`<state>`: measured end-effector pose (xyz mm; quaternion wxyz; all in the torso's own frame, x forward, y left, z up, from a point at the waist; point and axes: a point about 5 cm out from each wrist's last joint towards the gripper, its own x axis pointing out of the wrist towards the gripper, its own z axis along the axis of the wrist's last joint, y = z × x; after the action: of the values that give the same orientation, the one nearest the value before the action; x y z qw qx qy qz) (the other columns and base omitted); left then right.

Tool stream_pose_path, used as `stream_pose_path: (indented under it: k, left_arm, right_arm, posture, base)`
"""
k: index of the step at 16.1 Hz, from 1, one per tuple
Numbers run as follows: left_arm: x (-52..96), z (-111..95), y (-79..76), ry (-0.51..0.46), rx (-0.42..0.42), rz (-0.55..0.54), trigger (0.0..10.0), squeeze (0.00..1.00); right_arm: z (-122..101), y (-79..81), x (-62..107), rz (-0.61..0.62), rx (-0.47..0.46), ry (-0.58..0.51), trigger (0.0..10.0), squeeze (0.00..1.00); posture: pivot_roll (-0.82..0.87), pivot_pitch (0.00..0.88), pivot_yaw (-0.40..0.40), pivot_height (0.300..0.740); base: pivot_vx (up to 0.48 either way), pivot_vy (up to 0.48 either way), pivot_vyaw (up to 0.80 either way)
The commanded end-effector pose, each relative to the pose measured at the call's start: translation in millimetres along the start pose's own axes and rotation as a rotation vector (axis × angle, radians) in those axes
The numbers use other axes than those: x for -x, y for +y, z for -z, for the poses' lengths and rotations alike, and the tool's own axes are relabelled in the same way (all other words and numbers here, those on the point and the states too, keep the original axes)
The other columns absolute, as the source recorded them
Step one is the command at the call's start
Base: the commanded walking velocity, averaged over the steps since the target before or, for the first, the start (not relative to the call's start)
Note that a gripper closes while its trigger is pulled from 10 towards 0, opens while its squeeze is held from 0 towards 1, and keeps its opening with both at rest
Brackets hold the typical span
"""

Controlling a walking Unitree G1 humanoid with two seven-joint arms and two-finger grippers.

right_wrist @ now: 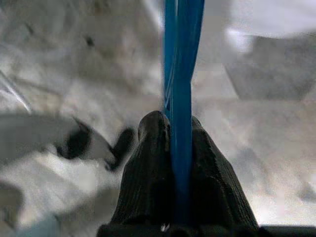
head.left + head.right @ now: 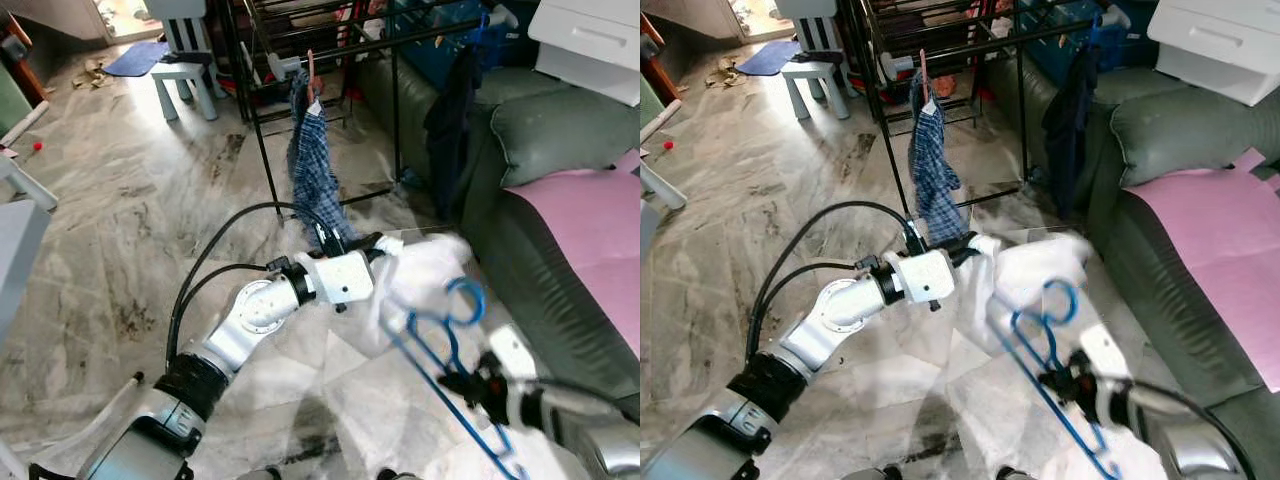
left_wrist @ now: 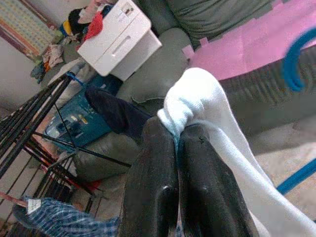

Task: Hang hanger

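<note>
A blue plastic hanger (image 2: 445,345) is held low over the floor, hook end up. My right gripper (image 2: 462,383) is shut on its upper part near the hook, and the plastic runs between the black fingers (image 1: 148,168) in the right wrist view. A white garment (image 2: 425,270) drapes around the hanger. My left gripper (image 3: 177,143) is shut on a bunched fold of that white garment (image 3: 197,106). The black drying rack (image 2: 330,45) stands ahead, with a blue plaid shirt (image 2: 312,160) and a dark garment (image 2: 450,100) hanging from it.
A dark green sofa (image 2: 560,130) with a pink sheet (image 2: 590,220) runs along the right. A white drawer unit (image 2: 590,40) sits at its far end. A small white stool (image 2: 185,80) and a blue mat (image 2: 135,58) lie far left on the marble floor.
</note>
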<state>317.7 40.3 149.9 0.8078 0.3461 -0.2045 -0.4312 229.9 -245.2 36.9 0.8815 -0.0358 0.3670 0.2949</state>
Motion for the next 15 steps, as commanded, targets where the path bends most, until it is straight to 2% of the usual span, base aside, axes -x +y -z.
stream_pose_path:
  k: [1,5,7,8,10,11,12,13,14,15]
  left_arm:
    - [-1.4,-7,6.1,-0.04,0.009,-0.052,10.0,0.0]
    - [-1.9,-20,20.5,-0.13,0.003,-0.089,10.0,0.0]
    - [0.6,-25,25.4,-0.163,0.009,-0.103,10.0,0.0]
    - [2.3,-26,25.4,-0.175,0.012,-0.102,10.0,0.0]
    - [3.5,-26,23.9,-0.175,0.017,-0.097,10.0,0.0]
    - [5.2,-27,16.8,-0.188,0.053,-0.081,10.0,0.0]
    - [5.3,-29,9.8,-0.195,0.073,-0.065,10.0,0.0]
    - [4.3,-32,-1.0,-0.209,0.086,-0.032,10.0,0.0]
    - [2.9,-34,-7.9,-0.218,0.088,-0.011,10.0,0.0]
    - [-0.6,-39,-27.2,-0.236,0.045,0.066,10.0,0.0]
  right_arm:
    - [21,-14.7,7.4,0.113,-0.002,0.095,10.0,0.0]
    - [37,-38.3,15.5,0.308,-0.117,0.118,10.0,0.0]
    - [37,-47.4,15.9,0.398,-0.187,0.081,10.0,0.0]
    - [35,-54.9,16.9,0.469,-0.249,0.038,10.0,0.0]
    - [30,-61.6,18.6,0.535,-0.298,-0.019,10.0,0.0]
    - [10,-76.6,24.1,0.645,-0.448,-0.205,10.0,0.0]
    - [-9,-83.3,26.8,0.678,-0.533,-0.339,10.0,0.0]
    - [-34,-84.9,25.3,0.633,-0.639,-0.492,10.0,0.0]
    - [-52,-82.5,22.9,0.571,-0.684,-0.578,10.0,0.0]
    - [-99,-72.2,19.5,0.431,-0.738,-0.763,10.0,0.0]
  posture:
    - [-0.11,0.121,0.056,0.74]
    - [-0.11,0.12,0.059,0.74]
    - [-0.1,0.12,0.061,0.74]
    - [-0.1,0.121,0.063,0.74]
    - [-0.1,0.121,0.064,0.74]
    - [-0.1,0.123,0.067,0.74]
    - [-0.09,0.123,0.069,0.74]
    - [-0.09,0.122,0.069,0.74]
    - [-0.09,0.121,0.069,0.74]
    - [-0.09,0.121,0.069,0.74]
  base:
    - [0.0,0.0,0.0]
    - [0.0,0.0,0.0]
    - [0.0,0.0,0.0]
    - [0.0,0.0,0.0]
    - [0.0,0.0,0.0]
    - [0.0,0.0,0.0]
    - [0.0,0.0,0.0]
    - [0.0,0.0,0.0]
    - [0.0,0.0,0.0]
    - [0.0,0.0,0.0]
